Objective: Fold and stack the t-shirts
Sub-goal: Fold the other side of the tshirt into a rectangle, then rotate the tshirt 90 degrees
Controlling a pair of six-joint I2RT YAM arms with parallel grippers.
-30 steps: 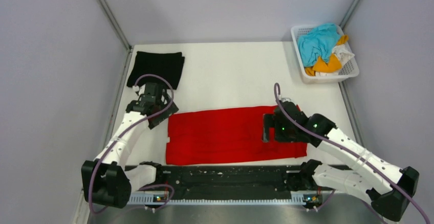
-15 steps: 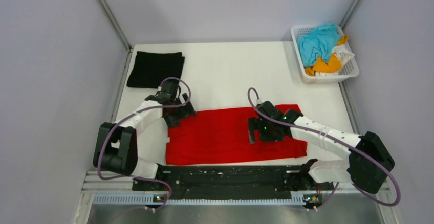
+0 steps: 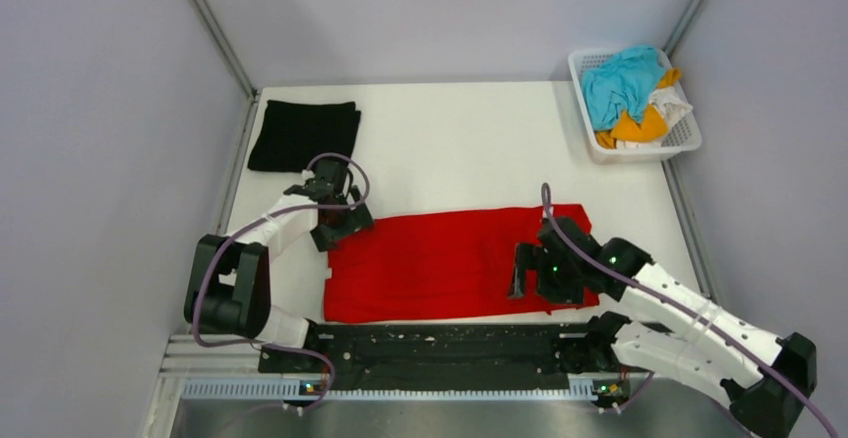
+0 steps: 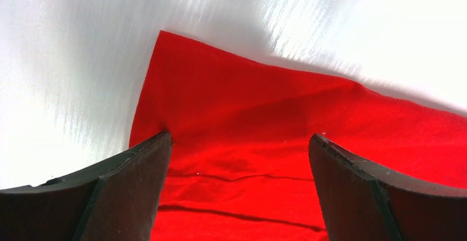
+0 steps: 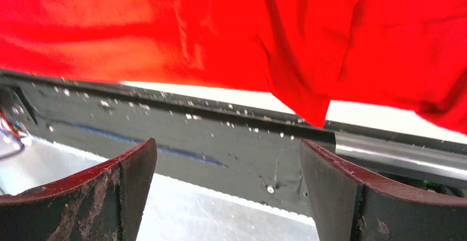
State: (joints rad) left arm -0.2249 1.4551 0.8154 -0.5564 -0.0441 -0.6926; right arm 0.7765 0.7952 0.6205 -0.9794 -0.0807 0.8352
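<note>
A white worktop [image 3: 450,148] fills the floor of a grey-walled booth, with a black rail [image 3: 440,343] running along its near edge just ahead of the arm bases.

Nearest to that rail, the right pincer [image 3: 522,270] hangs over the right third of the red t-shirt [image 3: 440,263]. Its fingers are spread wide and hold nothing. Its wrist view looks past the shirt's near hem onto the rail.

The shirt is already folded into a long band. It lies across the near middle of the worktop, long axis left to right, parallel to the rail. Its right end lies further to the right of the right pincer, which stands inboard of that end rather than at it.

Beyond, the left pincer [image 3: 345,226] sits at the shirt's far-left corner, also wide open and empty. In its wrist view the corner lies between the fingers, and the left finger meets the shirt's edge. The left arm therefore looks better placed for a corner grasp. A cross fold would probably carry one end along the long axis to the other.

Further back, a folded black t-shirt [image 3: 303,135] lies at the far left. A white basket [image 3: 650,152] of unfolded garments [image 3: 625,88] stands at the far right.
</note>
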